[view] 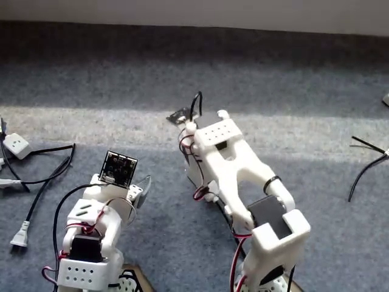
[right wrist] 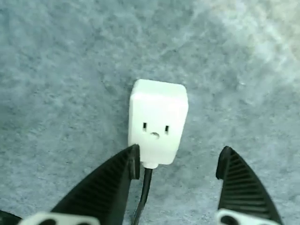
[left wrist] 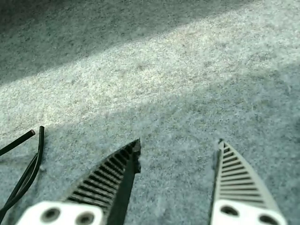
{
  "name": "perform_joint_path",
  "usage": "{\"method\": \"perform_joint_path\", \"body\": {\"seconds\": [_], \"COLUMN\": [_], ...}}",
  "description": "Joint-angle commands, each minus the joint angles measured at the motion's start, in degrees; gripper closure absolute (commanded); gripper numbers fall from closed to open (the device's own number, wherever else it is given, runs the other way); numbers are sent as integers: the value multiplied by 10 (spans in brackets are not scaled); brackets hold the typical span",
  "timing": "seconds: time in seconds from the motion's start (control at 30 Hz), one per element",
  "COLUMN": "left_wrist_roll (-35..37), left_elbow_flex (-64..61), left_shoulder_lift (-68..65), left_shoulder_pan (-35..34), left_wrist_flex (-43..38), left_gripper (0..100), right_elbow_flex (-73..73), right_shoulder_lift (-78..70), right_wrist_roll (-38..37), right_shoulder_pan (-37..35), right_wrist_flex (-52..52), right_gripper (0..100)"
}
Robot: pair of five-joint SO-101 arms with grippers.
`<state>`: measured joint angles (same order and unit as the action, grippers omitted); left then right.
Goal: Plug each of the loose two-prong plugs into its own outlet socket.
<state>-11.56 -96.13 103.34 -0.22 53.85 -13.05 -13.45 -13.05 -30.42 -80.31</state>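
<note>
The right hand (right wrist: 180, 151) is released over a white outlet socket (right wrist: 158, 122) on the grey surface (right wrist: 56, 70), one finger beside its cable end. The left hand (left wrist: 178, 143), also released, hovers near a black cable (left wrist: 28, 164). A loose plug (view: 20, 236) lies left of that arm.

On the high view both arms' bases run off the frame at six o'clock. At nine o'clock a white outlet cube (view: 16, 145) sits too small for me to read its slots, and the black cords (view: 55, 148) beside it leave the frame there. At three o'clock another cable (view: 368, 145) is cut off. A pale scrap (view: 386, 99) at two o'clock is mostly cropped, and I can't identify it. On the right wrist view the socket's (right wrist: 158, 123) cord (right wrist: 143, 197) runs out of frame.
</note>
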Motion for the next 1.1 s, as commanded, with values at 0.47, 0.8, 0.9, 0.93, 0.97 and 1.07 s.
{"method": "perform_joint_path", "body": {"seconds": [0.47, 0.8, 0.9, 0.93, 0.97, 1.07], "left_wrist_roll": [2, 2, 2, 2, 2, 2], "left_elbow_flex": [-10, -10, -10, -10, -10, -10], "left_shoulder_lift": [3, 3, 3, 3, 3, 3], "left_shoulder_pan": [4, 4, 4, 4, 4, 4], "left_wrist_flex": [-8, -8, -8, -8, -8, -8], "left_gripper": [748, 748, 748, 748, 748, 748], "right_elbow_flex": [-58, -58, -47, -36, -28, -10], "right_shoulder_lift": [15, 17, 19, 22, 26, 42], "right_wrist_roll": [11, 47, 47, 47, 48, 48], "right_shoulder_pan": [-101, -91, -84, -89, -95, -128], "right_wrist_flex": [50, 43, 6, -8, -19, -45], "right_gripper": [735, 735, 735, 735, 735, 735]}}
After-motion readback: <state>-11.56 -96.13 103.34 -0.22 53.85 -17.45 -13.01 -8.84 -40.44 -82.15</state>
